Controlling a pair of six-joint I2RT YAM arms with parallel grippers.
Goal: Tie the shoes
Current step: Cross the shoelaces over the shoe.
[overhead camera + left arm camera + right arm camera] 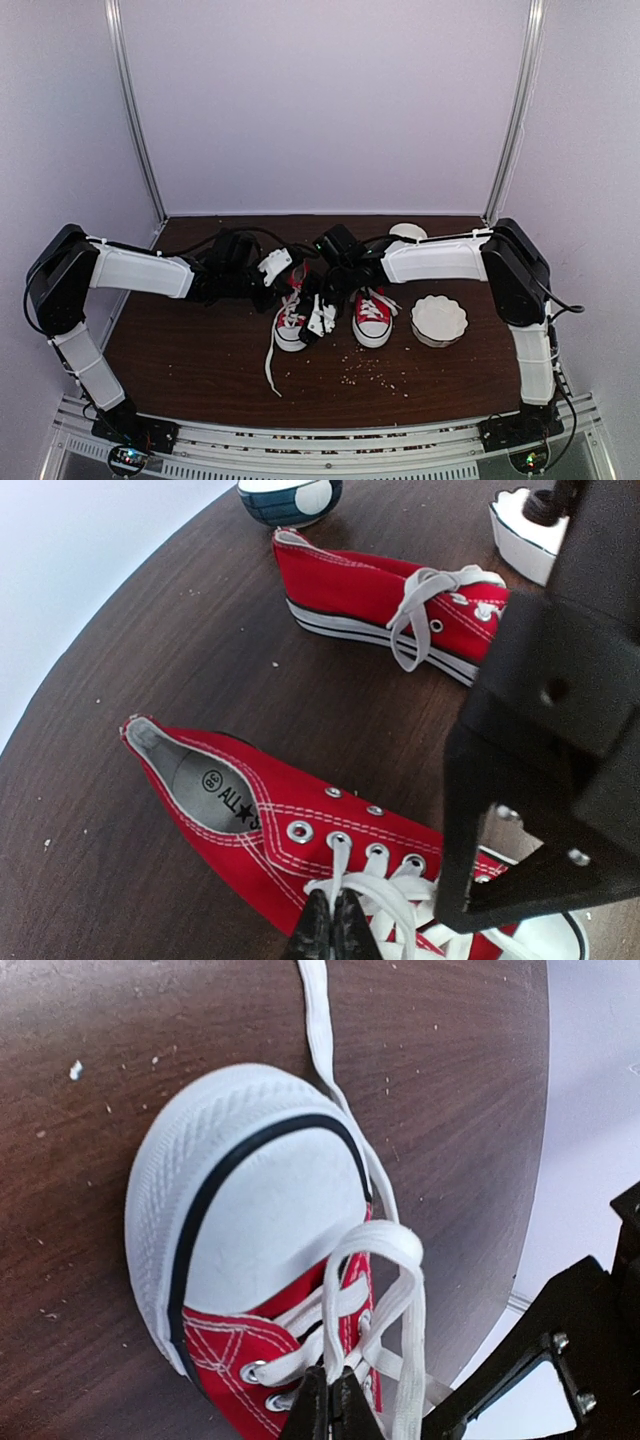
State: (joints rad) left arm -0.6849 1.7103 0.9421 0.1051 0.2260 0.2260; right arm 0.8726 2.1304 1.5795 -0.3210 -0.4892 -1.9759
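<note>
1. Firstly, the left gripper (333, 932) has its black fingertips pressed together on the flat white lace (385, 900). It pinches it beside the row of metal eyelets on the nearer small red canvas sneaker (260, 810).
2. Likewise, the right gripper (330, 1405) is closed tight. It nips that shoe's lace where a loop (385, 1245) rises over the tongue, just behind the white rubber toe cap (260, 1210).
3. Both arms meet over this one sneaker, the left-hand one of the pair in the top view (289, 325). It stands upright on its sole with its toe toward the near edge.
4. A loose end (315, 1020) of the lace runs past the toe cap and lies on the dark brown wooden table (190, 350). In the top view it trails toward the near edge (270, 365).
5. The second red sneaker (372, 320) stands just beside the first, on its right and facing the same way. Neither gripper touches it, and its own white laces hang slack over its side (410, 610).
6. A white scalloped bowl (416, 318) sits near that second sneaker, further to the right.
7. Pale crumbs (372, 375) are scattered on the table in front of the shoes.
</note>
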